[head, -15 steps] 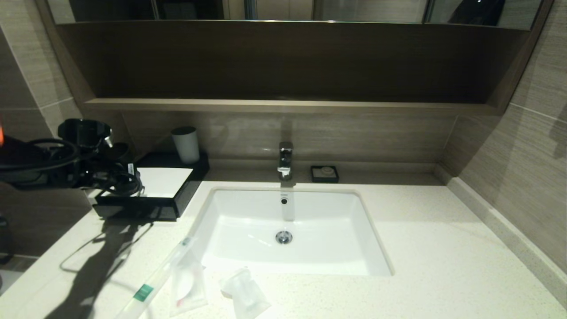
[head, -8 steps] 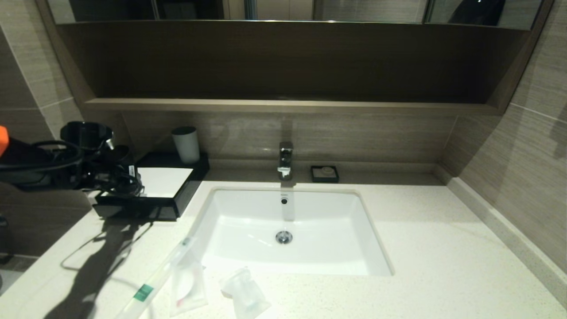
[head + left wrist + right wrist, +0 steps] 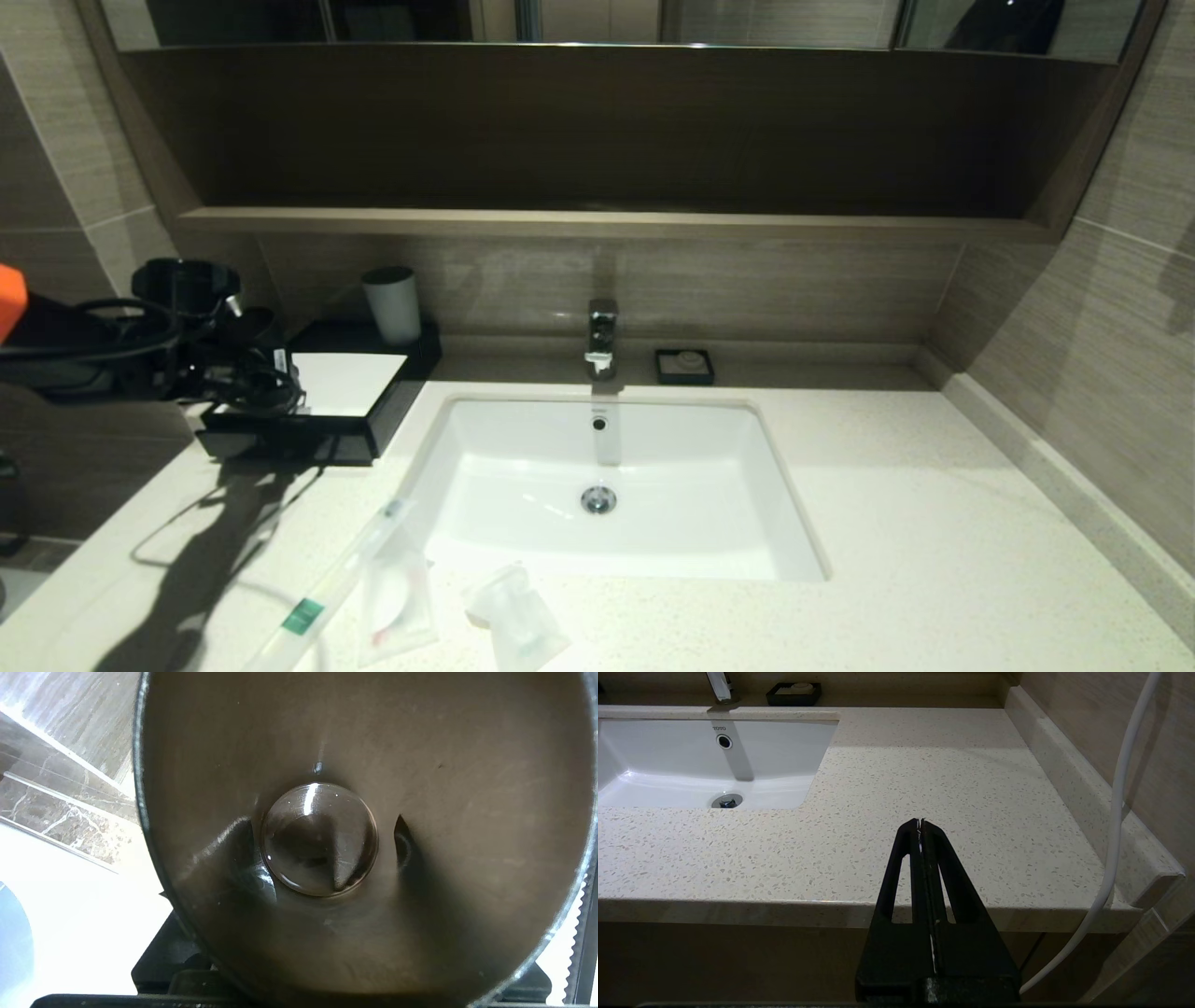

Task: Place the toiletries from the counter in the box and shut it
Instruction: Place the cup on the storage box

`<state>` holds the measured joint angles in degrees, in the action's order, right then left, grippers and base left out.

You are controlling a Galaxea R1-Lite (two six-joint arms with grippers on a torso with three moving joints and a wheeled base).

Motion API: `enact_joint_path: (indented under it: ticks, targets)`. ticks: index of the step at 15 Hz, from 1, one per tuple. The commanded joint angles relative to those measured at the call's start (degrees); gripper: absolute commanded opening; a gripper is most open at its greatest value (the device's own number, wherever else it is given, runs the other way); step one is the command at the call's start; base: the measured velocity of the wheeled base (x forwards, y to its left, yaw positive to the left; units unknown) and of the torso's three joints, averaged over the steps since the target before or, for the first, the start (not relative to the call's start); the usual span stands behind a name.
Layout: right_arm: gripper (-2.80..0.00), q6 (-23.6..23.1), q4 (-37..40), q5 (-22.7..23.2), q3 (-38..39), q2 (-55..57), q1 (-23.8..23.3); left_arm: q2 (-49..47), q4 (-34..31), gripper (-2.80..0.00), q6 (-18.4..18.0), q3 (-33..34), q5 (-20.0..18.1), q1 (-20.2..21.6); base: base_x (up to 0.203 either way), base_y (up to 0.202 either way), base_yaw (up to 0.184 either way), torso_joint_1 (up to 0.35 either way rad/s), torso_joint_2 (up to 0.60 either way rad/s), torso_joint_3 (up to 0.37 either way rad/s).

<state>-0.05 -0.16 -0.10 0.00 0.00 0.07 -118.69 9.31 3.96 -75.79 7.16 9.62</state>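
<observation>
Left gripper (image 3: 210,322) hangs in the air clamped on a round dark lid (image 3: 182,278). In its wrist view the lid's hollow side with a shiny centre knob (image 3: 319,839) fills nearly everything, and a serrated finger (image 3: 579,933) edge shows beside the rim. Just beside and below this gripper, toward the sink (image 3: 607,551), sits the black box (image 3: 373,411) with a white surface inside. A grey cup (image 3: 392,303) stands on its far corner. Well below the gripper, near the counter's (image 3: 934,560) front edge, lie a long toothbrush packet (image 3: 322,602), a clear sachet (image 3: 397,597) and a small wrapped item (image 3: 515,621). Right gripper (image 3: 920,823) is pressed closed and empty over the counter's front edge, with the sink off to its left.
</observation>
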Motion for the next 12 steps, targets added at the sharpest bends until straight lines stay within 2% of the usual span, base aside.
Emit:
enact_joint_path:
  ticks: [1,2,12]
  targets:
    - [-2.80,-0.04,-0.02,0.01,0.09,0.00,0.01,-0.49,-0.09,-2.80,0.08,-0.38,0.05,0.05,0.000,0.000,0.000,0.000,0.00,0.000]
    - [-2.80,-0.04,-0.02,0.01,0.09,0.00,0.01,-0.40,0.00,0.00,0.08,-0.41,0.05,0.05,0.000,0.000,0.000,0.000,0.00,0.000]
    - [-2.80,-0.04,-0.02,0.01,0.09,0.00,0.01,2.39,1.41,0.00,1.22,0.78,0.05,0.05,0.000,0.000,0.000,0.000,0.00,0.000]
